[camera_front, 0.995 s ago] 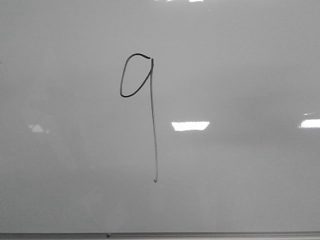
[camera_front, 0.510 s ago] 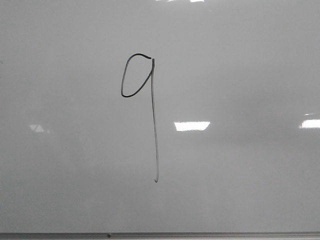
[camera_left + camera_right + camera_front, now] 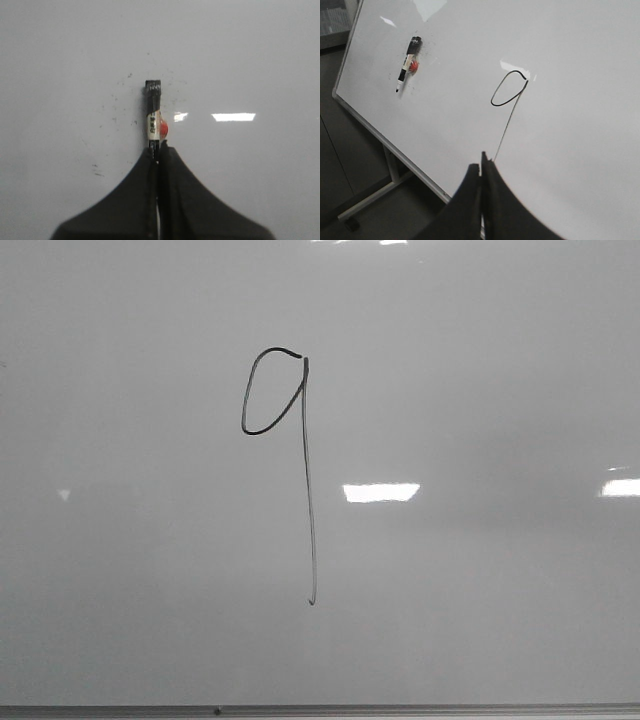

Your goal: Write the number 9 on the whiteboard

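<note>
The whiteboard (image 3: pixel 480 390) fills the front view, and the number 9 (image 3: pixel 309 490) is drawn on it in thin black line, a small oval loop with a long straight tail. No gripper shows in that view. In the right wrist view the number 9 (image 3: pixel 512 117) lies just beyond my right gripper (image 3: pixel 481 162), which is shut with nothing in it. A black and white marker (image 3: pixel 408 60) with a red spot sits on the whiteboard (image 3: pixel 580 125) by itself, left of the 9. My left gripper (image 3: pixel 159 149) is shut and points at that marker (image 3: pixel 153 112).
A metal edge strip (image 3: pixel 320 710) runs along the board's lower side. The board's stand leg (image 3: pixel 370 197) rests on a dark floor below its left corner. Small black specks (image 3: pixel 97 172) dot the board around the marker. Bright light reflections (image 3: pixel 380 492) lie on the surface.
The 9 is unchanged. The faint reflection at the board's left in the front view has shrunk to a small spot.
</note>
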